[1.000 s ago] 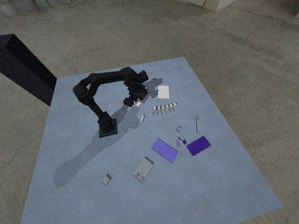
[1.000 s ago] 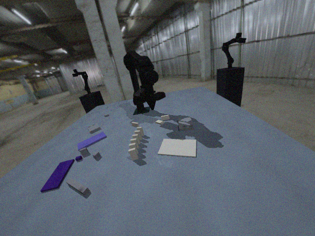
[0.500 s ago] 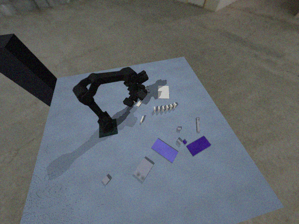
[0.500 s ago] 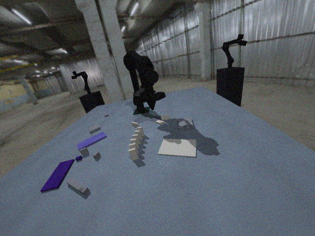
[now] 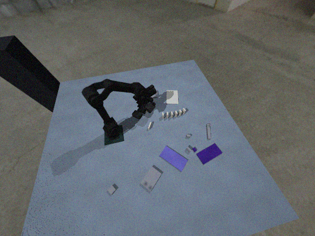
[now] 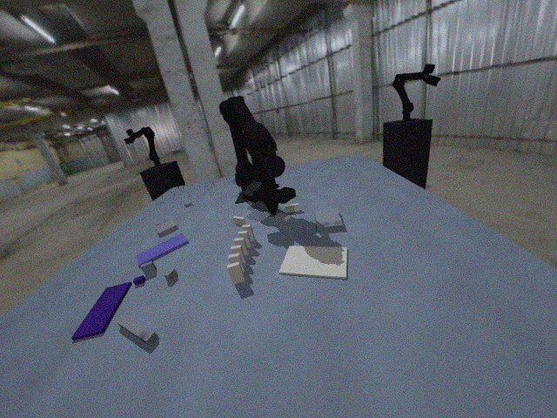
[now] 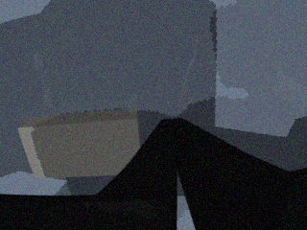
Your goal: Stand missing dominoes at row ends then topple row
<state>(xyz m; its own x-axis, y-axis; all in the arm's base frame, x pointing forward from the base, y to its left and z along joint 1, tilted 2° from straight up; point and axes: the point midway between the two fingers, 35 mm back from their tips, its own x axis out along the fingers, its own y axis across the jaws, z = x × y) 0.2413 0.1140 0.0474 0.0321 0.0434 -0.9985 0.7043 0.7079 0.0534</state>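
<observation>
Six cream dominoes stand in a slightly curved row; one end domino (image 5: 184, 110) (image 6: 235, 273) and the other end domino (image 5: 163, 115) stand upright. A loose domino (image 5: 150, 125) (image 6: 239, 220) lies beyond the latter end, on its long edge. Another loose domino (image 6: 291, 207) lies on its long edge beside my gripper (image 6: 273, 212) (image 7: 174, 119). A third lies flat in shadow by the fingertips. One shaded domino (image 7: 86, 150) is close, left of the fingertips in the wrist view; I cannot tell which. My gripper is shut and empty, low over the table. The arm hides this spot in the top view.
A white panel (image 5: 172, 97) (image 6: 314, 261) lies beside the row, with a grey block (image 6: 329, 219) behind it. A light purple panel (image 5: 173, 158) (image 6: 163, 249), a dark purple panel (image 5: 209, 153) (image 6: 102, 310), a grey bar (image 5: 208, 131) and several small blocks lie on the row's other side.
</observation>
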